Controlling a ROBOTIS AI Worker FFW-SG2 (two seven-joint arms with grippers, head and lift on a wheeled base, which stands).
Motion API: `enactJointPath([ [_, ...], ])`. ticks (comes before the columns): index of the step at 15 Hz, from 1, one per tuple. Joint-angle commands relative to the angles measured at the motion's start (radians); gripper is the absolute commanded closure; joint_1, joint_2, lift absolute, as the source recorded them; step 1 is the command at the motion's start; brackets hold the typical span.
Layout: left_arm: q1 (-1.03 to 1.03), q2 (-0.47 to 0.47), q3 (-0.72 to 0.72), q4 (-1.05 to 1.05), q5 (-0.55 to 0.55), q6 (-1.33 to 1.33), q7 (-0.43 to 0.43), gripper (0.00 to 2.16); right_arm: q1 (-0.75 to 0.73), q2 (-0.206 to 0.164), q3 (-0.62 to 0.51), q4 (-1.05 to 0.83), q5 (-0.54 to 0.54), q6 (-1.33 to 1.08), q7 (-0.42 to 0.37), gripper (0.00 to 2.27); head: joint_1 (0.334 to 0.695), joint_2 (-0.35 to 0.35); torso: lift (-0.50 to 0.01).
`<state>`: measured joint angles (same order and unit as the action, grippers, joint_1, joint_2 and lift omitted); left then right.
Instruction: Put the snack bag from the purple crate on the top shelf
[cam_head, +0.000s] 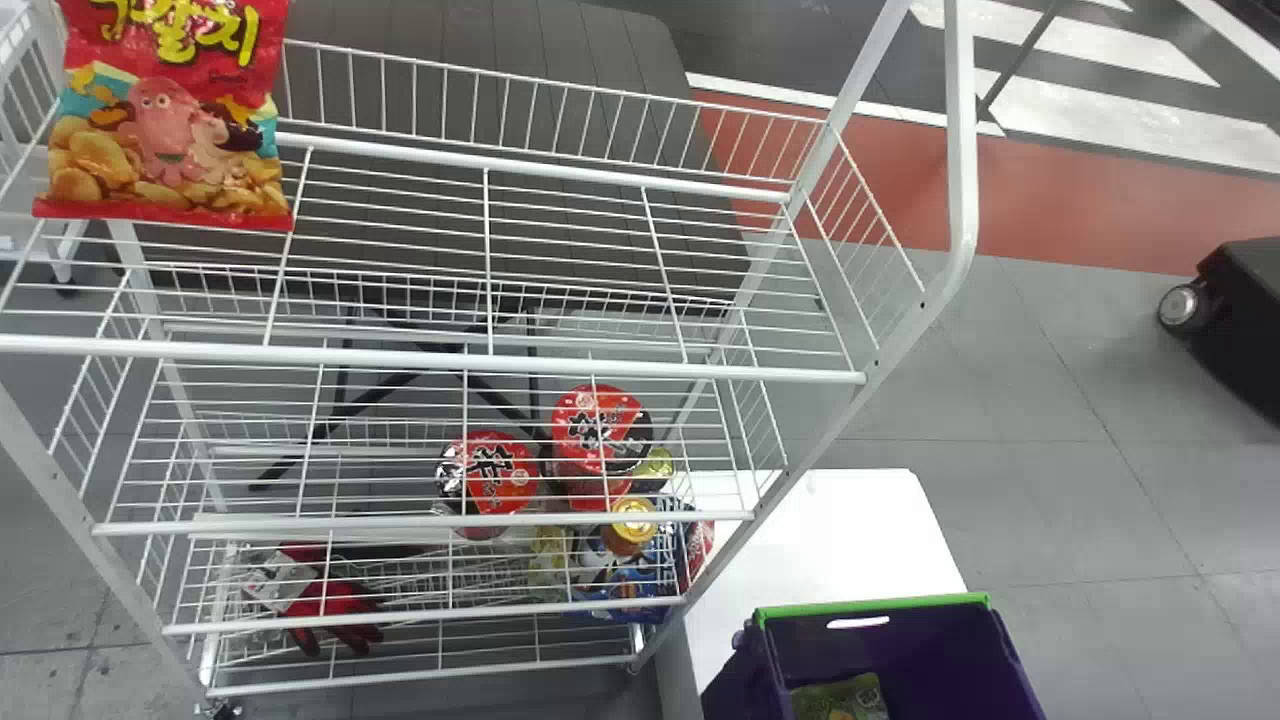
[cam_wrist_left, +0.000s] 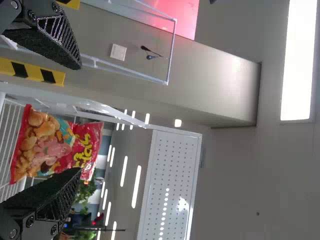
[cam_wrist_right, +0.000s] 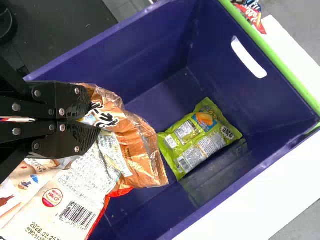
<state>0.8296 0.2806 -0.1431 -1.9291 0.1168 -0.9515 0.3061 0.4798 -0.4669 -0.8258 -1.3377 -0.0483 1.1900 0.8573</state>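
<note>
"Where's the snack bag (cam_wrist_right: 143, 159)?"

"Above the purple crate, its end pinched by my right gripper (cam_wrist_right: 93, 119), likely for lifting; pinch depth I can't judge."

"And left gripper (cam_wrist_left: 77, 117)?"

"Spread open. I'd raise the bag over the top shelf's (cam_head: 430, 361) front bar."

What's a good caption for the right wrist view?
Right gripper pinching an orange bag, green bag lying in purple crate.
</note>
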Motion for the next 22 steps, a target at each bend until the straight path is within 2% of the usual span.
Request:
enactJointPath([
  [1,0.013,0.000,0.000,-0.014,-0.008,0.006,0.002,0.09,0.000,-0.004,-0.001,-0.003,-0.001,0.000,0.000,2.22,0.695,-0.350,-0.101],
  [22,0.002,-0.001,0.000,0.007,-0.017,0.009,0.005,0.09,-0.010,0.002,0.016,0.015,-0.041,-0.022,0.008,2.22,0.695,-0.350,-0.016],
])
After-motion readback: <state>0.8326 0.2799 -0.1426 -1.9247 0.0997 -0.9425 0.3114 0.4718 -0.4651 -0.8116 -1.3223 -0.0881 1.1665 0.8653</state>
